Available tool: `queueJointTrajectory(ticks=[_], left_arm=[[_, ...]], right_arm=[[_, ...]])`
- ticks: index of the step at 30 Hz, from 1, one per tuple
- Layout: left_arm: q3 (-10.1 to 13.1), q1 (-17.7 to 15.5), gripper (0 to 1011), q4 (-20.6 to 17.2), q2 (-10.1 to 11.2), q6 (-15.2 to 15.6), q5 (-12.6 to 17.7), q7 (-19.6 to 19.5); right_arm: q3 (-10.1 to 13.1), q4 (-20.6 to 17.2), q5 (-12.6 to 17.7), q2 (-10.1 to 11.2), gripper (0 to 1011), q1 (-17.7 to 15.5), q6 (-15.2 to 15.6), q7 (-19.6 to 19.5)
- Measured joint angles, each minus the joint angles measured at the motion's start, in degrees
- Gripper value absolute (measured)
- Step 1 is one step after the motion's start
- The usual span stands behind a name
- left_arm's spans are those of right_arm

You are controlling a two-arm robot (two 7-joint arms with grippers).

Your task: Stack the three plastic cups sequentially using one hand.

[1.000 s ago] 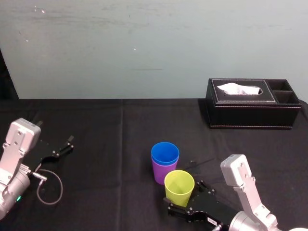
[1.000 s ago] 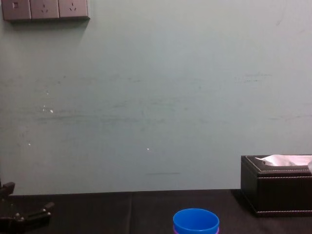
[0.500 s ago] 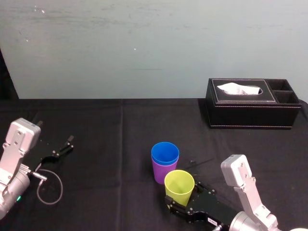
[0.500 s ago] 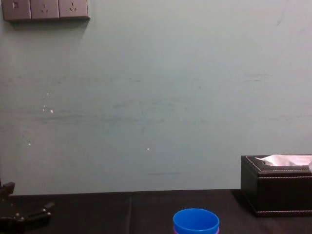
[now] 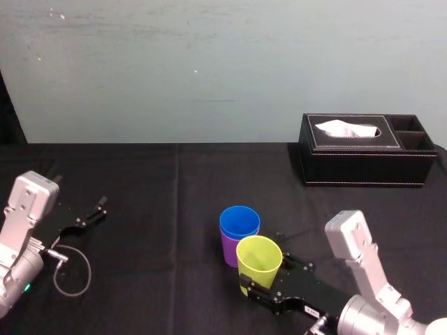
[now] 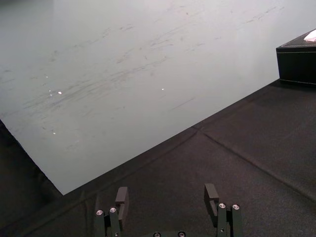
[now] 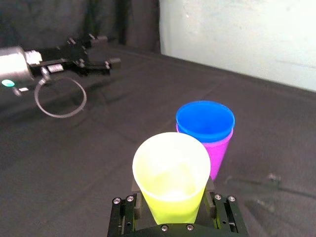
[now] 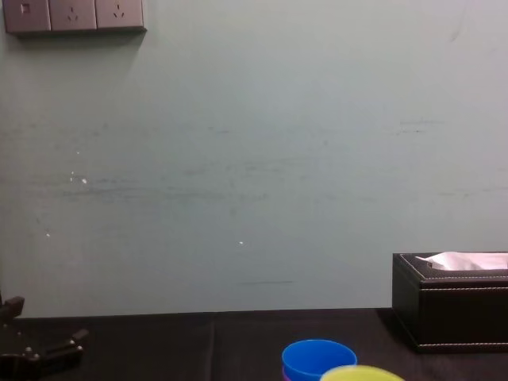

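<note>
The right gripper (image 5: 260, 287) pinches the yellow-green cup (image 5: 259, 258) low on its wall, 1 finger on each side. The cup stands upright, its mouth above the fingers. Just beside it, a little farther from the robot, the blue cup (image 5: 239, 222) sits nested in the purple cup (image 5: 232, 251) on the black table (image 5: 174, 195) (2 stacked, the 3rd in the grip). Whether the yellow-green cup touches that pair I cannot tell. The left gripper (image 5: 89, 216) lies low over the table well off to the left, fingers spread. A tissue box (image 5: 363, 150) stands at the far right.
</note>
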Motion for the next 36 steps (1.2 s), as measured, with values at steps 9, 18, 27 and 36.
queueJointTrajectory(ticks=[9,18,27,36], left_arm=[[0.00,0.00,1000,0.00,0.00,0.00,0.00,0.00],[0.00,0.00,1000,0.00,0.00,0.00,0.00,0.00],[0.00,0.00,1000,0.00,0.00,0.00,0.00,0.00],[0.00,0.00,1000,0.00,0.00,0.00,0.00,0.00]], right_arm=[[1.14,-6.23,3.11,2.64,719,2.77,6.41,1.05],[0.42,-6.45,5.63,2.90,719,10.42,12.23,2.23],[-1.50,-0.83,7.26,0.74,719,16.21,13.64,2.70],[-3.13,4.06,8.27,-1.04,719,18.58,11.19,2.58]])
